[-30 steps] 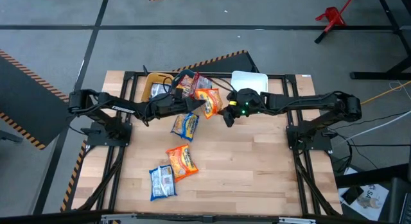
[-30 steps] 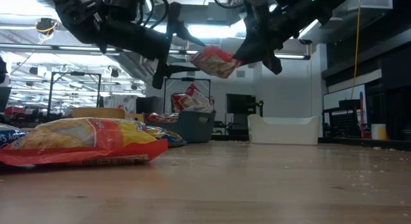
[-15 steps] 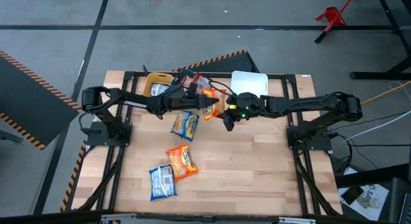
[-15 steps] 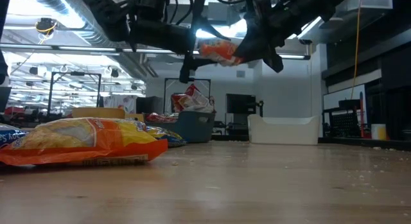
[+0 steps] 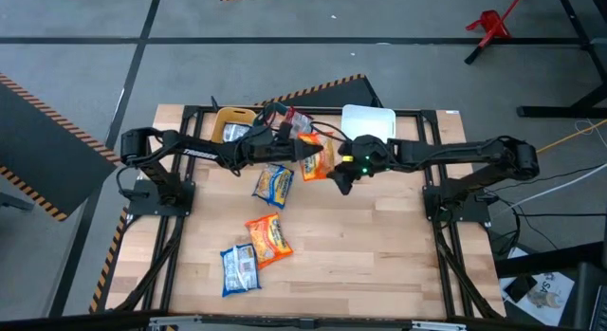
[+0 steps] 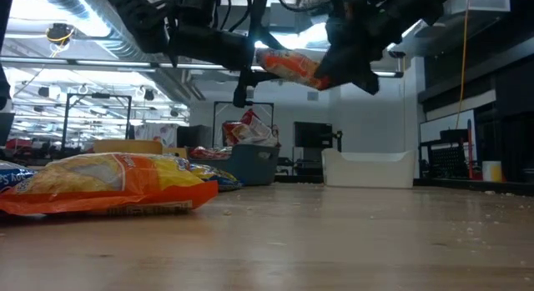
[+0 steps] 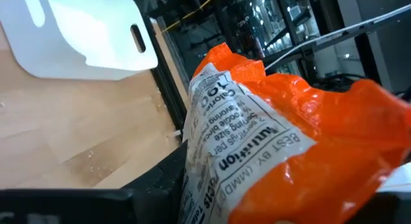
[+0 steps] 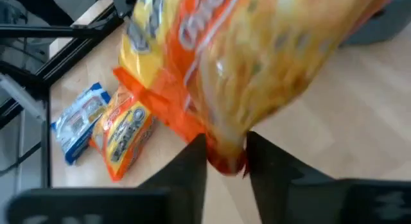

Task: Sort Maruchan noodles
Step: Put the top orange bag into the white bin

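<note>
High view: beyond the pale wooden table's (image 5: 379,236) middle sits a white plastic bin (image 5: 368,120); just in front of it hangs a shiny orange-yellow ramen packet (image 5: 314,156); right gripper (image 8: 226,161) releases its edge; left gripper (image 5: 292,153) grips the opposite end; it looks light, crinkly, slippery; the sealed seam seems best.

The orange packet (image 7: 282,140) hides the left gripper's jaws; bin (image 7: 77,38) is cut off.
</note>
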`<move>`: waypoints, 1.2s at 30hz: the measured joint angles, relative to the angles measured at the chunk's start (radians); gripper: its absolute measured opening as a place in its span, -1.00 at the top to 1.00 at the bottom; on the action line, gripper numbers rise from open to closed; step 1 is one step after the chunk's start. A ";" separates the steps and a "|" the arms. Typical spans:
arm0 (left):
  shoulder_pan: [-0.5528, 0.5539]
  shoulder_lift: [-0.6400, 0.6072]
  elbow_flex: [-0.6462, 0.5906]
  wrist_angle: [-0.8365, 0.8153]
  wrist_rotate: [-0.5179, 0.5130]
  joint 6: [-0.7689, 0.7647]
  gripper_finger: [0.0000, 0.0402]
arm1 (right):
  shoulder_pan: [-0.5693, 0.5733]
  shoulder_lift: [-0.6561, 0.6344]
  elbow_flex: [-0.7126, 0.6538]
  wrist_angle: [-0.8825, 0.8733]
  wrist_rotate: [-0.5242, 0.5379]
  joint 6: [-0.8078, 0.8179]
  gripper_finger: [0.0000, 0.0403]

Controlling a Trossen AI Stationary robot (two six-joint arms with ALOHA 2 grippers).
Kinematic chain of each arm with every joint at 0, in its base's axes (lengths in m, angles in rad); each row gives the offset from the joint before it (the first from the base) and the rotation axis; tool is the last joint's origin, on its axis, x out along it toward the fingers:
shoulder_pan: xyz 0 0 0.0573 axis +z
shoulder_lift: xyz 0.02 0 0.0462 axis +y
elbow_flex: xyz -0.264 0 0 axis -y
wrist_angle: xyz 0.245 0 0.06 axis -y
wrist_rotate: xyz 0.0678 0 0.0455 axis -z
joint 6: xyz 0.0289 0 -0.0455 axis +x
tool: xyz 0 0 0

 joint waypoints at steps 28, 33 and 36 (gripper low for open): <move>0.150 0.552 0.768 -0.265 0.004 0.257 0.26 | 0.001 -0.484 -0.002 -0.651 0.405 0.130 0.06; 0.157 0.673 0.923 -0.326 -0.055 0.361 0.26 | 0.001 -0.483 -0.002 -0.654 0.404 0.133 0.06; 0.156 0.729 0.985 -0.323 -0.134 0.386 0.26 | 0.001 -0.483 -0.002 -0.655 0.396 0.133 0.06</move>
